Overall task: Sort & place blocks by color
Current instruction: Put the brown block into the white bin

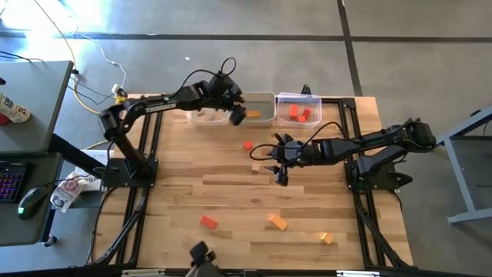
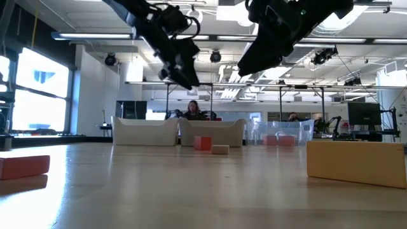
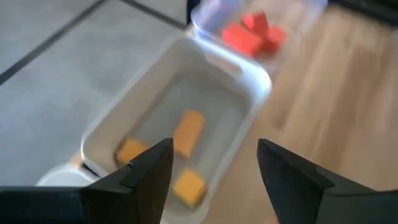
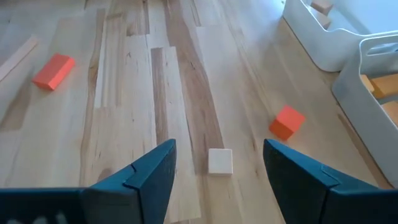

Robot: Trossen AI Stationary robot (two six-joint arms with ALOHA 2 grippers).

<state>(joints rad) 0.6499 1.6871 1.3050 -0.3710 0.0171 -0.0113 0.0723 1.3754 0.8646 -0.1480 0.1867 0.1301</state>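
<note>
My left gripper hangs open over the middle bin, which holds three orange blocks. My right gripper is open and raised above the table, beside a plain light wood block that shows between its fingers in the right wrist view. A red cube lies flat a little nearer the bins. A red bar, an orange block and a small orange block lie toward the near edge. Red blocks sit in the right-hand bin, plain wood ones in the left-hand bin.
The three bins stand in a row along the table's far edge. Bare wood stretches between the bins and the loose blocks near the front. A desk with a keyboard and mouse stands off the table's left side. People sit in the room beyond.
</note>
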